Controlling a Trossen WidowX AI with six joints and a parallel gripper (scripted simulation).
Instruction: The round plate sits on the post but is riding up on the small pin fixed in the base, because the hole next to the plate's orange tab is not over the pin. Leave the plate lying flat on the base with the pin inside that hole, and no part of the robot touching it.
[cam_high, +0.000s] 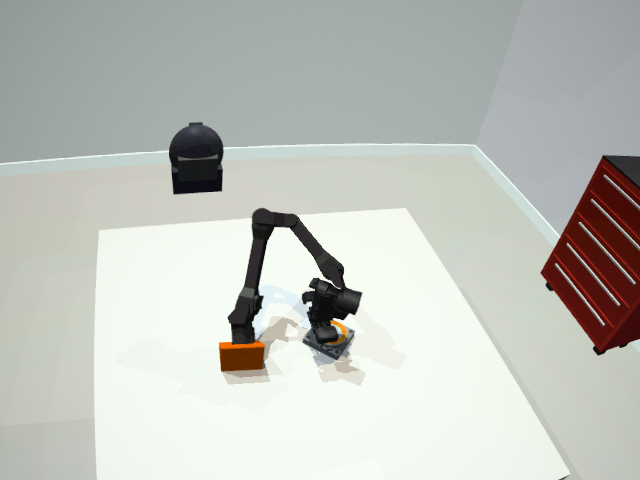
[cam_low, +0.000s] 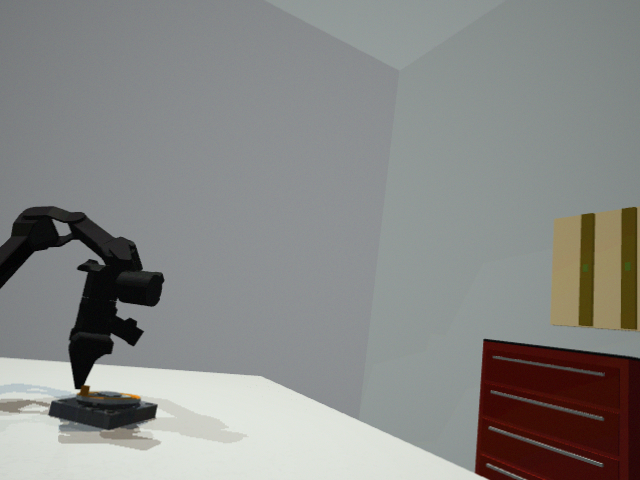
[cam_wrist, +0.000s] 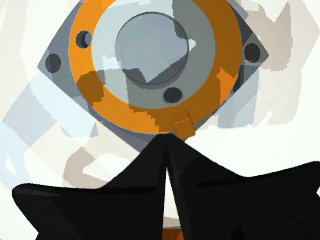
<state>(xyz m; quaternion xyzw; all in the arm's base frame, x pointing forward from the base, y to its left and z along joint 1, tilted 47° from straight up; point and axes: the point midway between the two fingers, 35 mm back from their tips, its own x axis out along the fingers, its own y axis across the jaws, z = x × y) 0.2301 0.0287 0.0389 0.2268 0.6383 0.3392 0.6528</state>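
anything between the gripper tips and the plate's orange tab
Nothing shows between them. In the exterior view the shut gripper points straight down at the orange tab on the plate, its tip right at the tab; whether they touch is unclear.
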